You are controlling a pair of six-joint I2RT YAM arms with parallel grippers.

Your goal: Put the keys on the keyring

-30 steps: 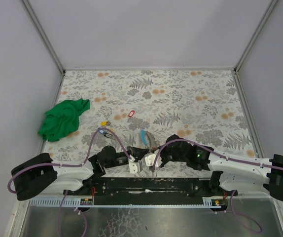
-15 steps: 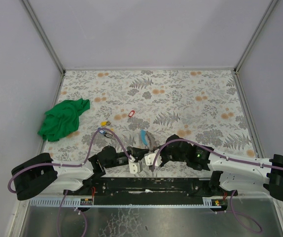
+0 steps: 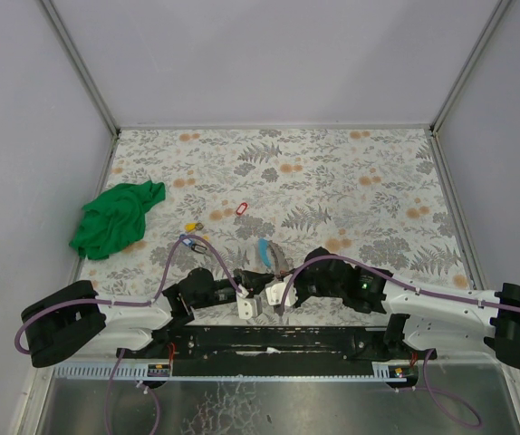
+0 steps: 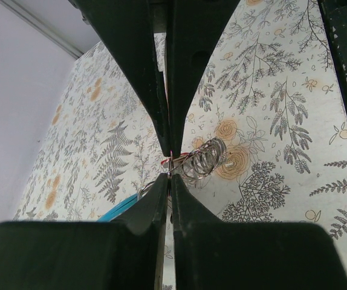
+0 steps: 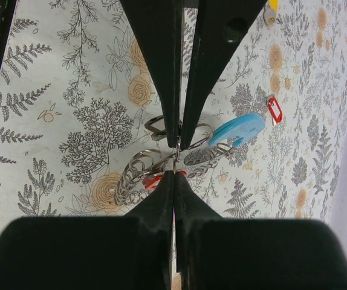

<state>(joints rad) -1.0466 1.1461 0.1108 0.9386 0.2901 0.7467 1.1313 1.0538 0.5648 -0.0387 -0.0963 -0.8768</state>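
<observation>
The keyring (image 3: pixel 265 251) is held up over the table's front, with a light-blue arc (image 5: pixel 237 130) and a coil of thin metal loops (image 5: pixel 134 175). My left gripper (image 4: pixel 169 164) is shut, its tips pinching the ring's thin wire beside the coil (image 4: pixel 204 160); a bit of red shows at the tips. My right gripper (image 5: pixel 176 162) is shut on the same wire from the other side, with a red tag (image 5: pixel 152 180) just under it. Loose keys lie farther out: a red-tagged one (image 3: pixel 241 209), a yellow-tagged one (image 3: pixel 190 227) and a blue-and-black pair (image 3: pixel 193 243).
A crumpled green cloth (image 3: pixel 115 217) sits at the left edge of the flower-patterned table (image 3: pixel 351 172). Purple cables (image 3: pixel 174 263) loop over both arms. Grey walls close in the left, right and far sides.
</observation>
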